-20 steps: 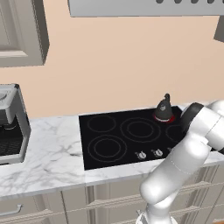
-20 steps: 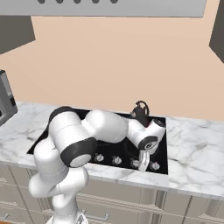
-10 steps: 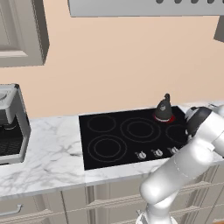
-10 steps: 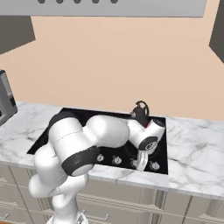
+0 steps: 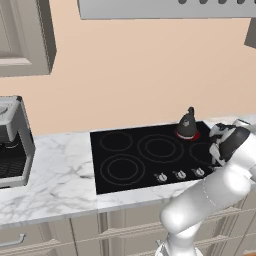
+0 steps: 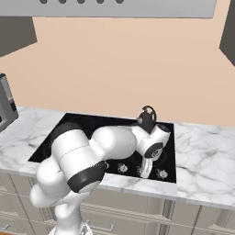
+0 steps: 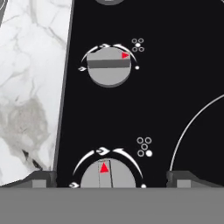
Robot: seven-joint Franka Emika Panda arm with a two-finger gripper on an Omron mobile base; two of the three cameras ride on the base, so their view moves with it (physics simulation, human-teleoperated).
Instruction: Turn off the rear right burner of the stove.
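My pincer (image 7: 112,177) hangs low over the front right edge of the stove (image 5: 130,150), pointing down at its row of silver knobs. Along my hand I see my two dark fingertips (image 7: 43,178) spread wide, one on either side of the near knob (image 7: 107,174), with nothing between them but that knob below; they are apart from it and hold nothing. That knob's red marker points up the picture toward a second knob (image 7: 109,66), whose red marker sits at its right end. Marble bench (image 7: 30,87) runs along the left of the black glass. From the base cameras my forearm arches over the stove's right side, and the hand (image 6: 148,164) comes down just above the knob row (image 6: 137,170) (three of them show beside my wrist from the left camera). The rear right burner (image 5: 192,135) lies at the back right of the glass, its rim glowing red, with a dark kettle (image 5: 187,124) standing on it. A coffee machine (image 5: 12,140) sits far off on the bench's left end.
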